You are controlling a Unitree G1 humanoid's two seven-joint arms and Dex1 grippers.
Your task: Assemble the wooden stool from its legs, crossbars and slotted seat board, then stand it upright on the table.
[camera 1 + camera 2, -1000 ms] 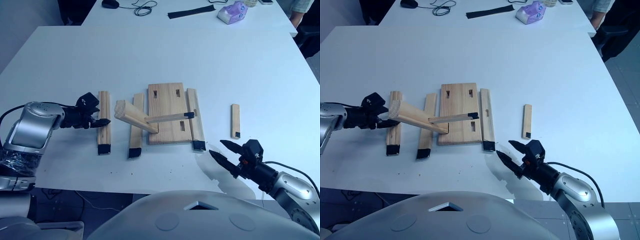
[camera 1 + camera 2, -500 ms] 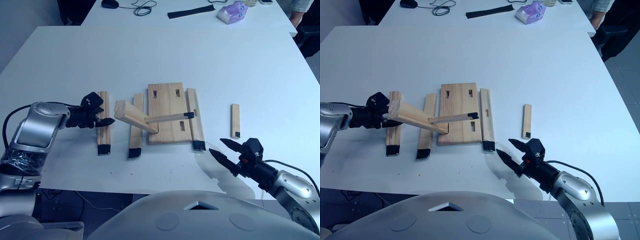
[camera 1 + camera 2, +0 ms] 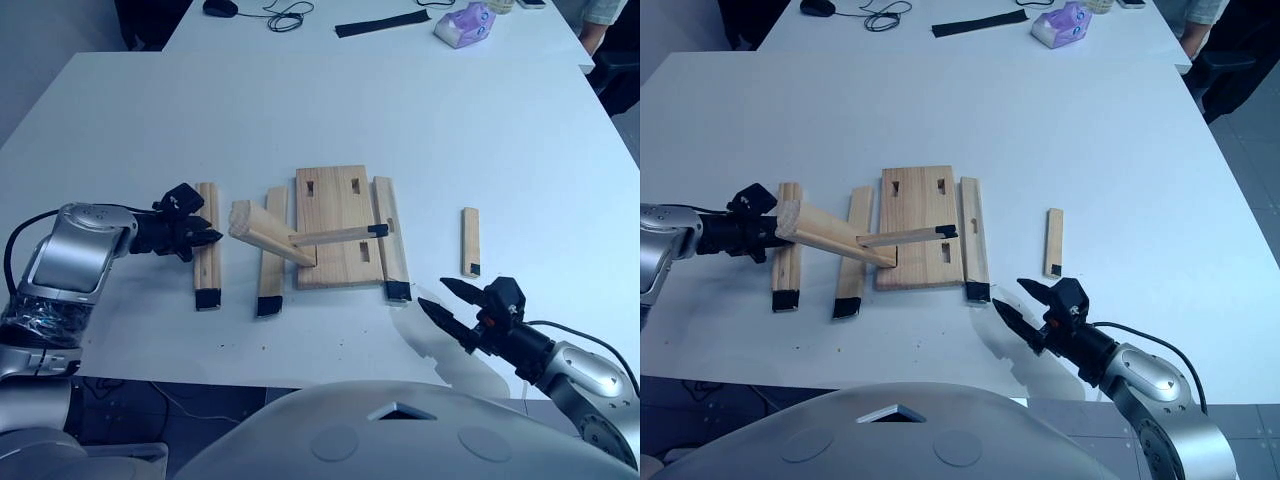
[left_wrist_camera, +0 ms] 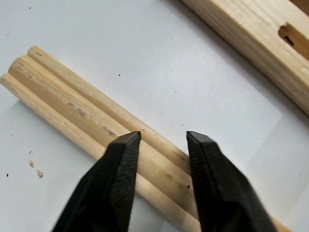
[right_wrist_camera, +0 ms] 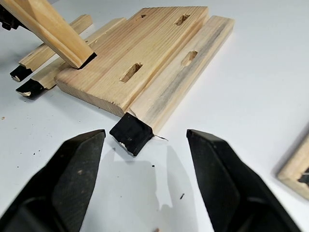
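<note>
Entry: left arm, approach to first leg.

Change over the last second: my left pincer (image 4: 163, 137) edged in over the outermost leg (image 3: 207, 245), then eased back a little toward my left. None of the wood has shifted. The right arm has not moved at all. So no grip has been made, and assembly has not advanced; I judge this is still alignment before the pick.

Parts on the table (image 3: 120, 110): seat board (image 3: 335, 225) flat at the centre, slots up. One thick leg (image 3: 265, 232) stands tilted with its foot on the board, a thin crossbar (image 3: 335, 236) running from it. Another leg (image 3: 270, 262) lies between the outermost leg and the board, and one more (image 3: 390, 240) lies against the board's right edge. A short bar (image 3: 470, 242) lies well apart on the right.

Pose: left forearm low over the table, reaching inward, wrist tilted steeply down. The fingers are spread and straddle the outermost leg near its upper end; they may be just brushing the wood, I can't tell. Right pincer (image 3: 437, 294) hovers near the front table edge, spread wide, holding nothing, aimed at the black-capped end of the leg beside the board.
</note>
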